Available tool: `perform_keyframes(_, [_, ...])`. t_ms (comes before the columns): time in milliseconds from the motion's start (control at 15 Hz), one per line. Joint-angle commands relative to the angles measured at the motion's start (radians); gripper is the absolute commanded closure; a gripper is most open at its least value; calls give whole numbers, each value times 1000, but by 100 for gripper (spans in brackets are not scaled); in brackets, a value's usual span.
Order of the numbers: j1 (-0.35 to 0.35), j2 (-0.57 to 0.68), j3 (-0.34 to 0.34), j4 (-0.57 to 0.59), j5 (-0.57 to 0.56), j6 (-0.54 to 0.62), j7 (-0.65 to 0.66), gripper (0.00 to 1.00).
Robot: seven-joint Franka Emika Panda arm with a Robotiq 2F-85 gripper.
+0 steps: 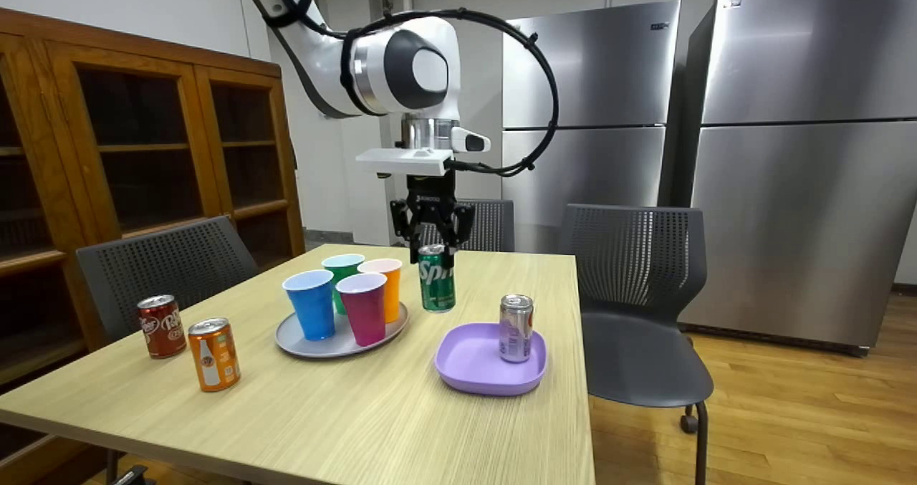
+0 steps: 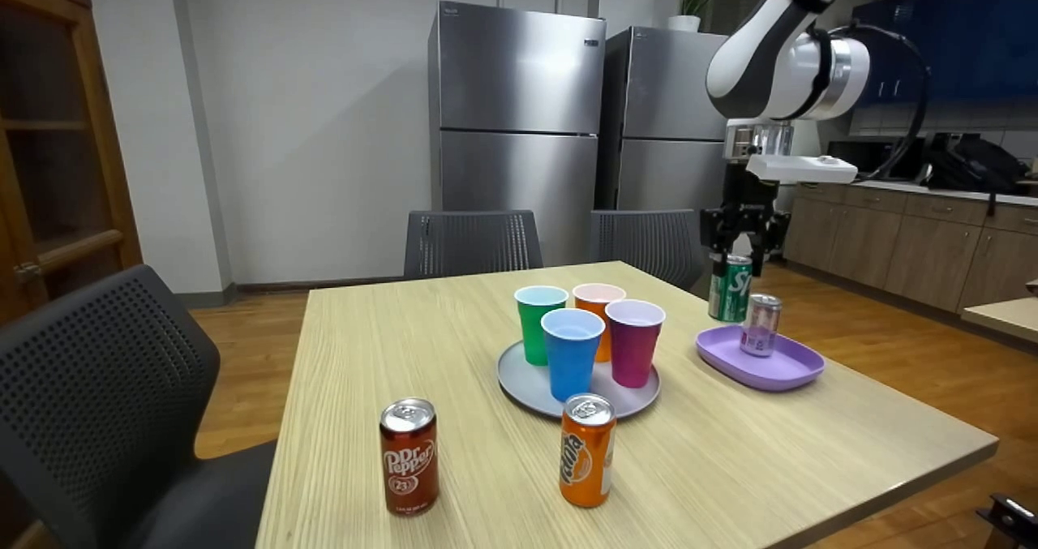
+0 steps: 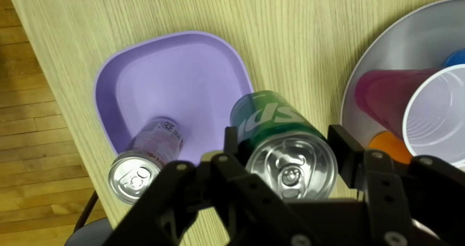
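My gripper [image 1: 433,253] holds the Sprite [image 3: 287,148], its long axis roughly upright, gripped across the upper end, with the base apparently off the surface [image 1: 358,428]. In my wrist view, the tray [image 3: 174,68] lies at ten o'clock from the Sprite, a silver can [image 3: 156,151] standing in it; the plate [image 3: 403,39] of cups [image 1: 311,306] sits toward two. In an exterior view, Fanta [image 2: 588,452] and Dr Pepper [image 2: 409,456] stand at six and eight o'clock from the plate. Beyond, fridges [image 1: 587,177], chairs [image 2: 473,245] and a cabinet [image 1: 129,134].
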Motion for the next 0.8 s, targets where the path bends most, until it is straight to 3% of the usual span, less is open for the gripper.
perform_keyframes(0, [-18,11,3,-18,32,50,32,62])
perform_keyframes(733, [-58,129,-4,36,85,98,51,62])
